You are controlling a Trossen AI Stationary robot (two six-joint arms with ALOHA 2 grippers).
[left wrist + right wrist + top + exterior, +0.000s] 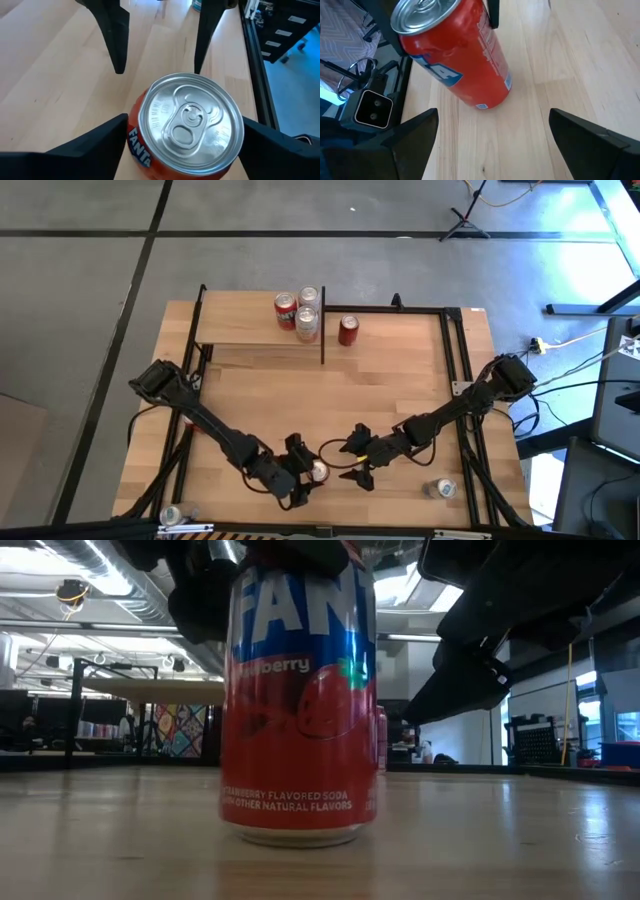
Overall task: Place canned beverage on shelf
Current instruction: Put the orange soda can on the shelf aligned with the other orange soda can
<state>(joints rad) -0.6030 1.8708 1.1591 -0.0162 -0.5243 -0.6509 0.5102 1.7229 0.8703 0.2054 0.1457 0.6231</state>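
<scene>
A red Fanta strawberry can (pixel 319 471) stands upright on its base on the tabletop near the near edge; it also shows in the low view (pixel 298 710). My left gripper (pixel 312 474) is shut on it. My right gripper (pixel 353 457) is open and empty just to the can's right, its fingers pointing at the can (pixel 455 55). The shelf (pixel 240 330), a light-wood board with black posts, stands at the far left and carries three cans (pixel 298 312). My left gripper holds the can by its upper side wall just under the rim (pixel 134 131), pinched between the two fingers (pixel 102 137), one on each side. The fingers come slanting down from the table's left. The can stands upright with its base (pixel 298 832) on the table.
A red can (pixel 348 330) stands on the table just right of the shelf. Another can (pixel 444 489) is near the right front corner and one (pixel 172 515) at the left front corner. A black frame (pixel 462 380) runs along the table's sides.
</scene>
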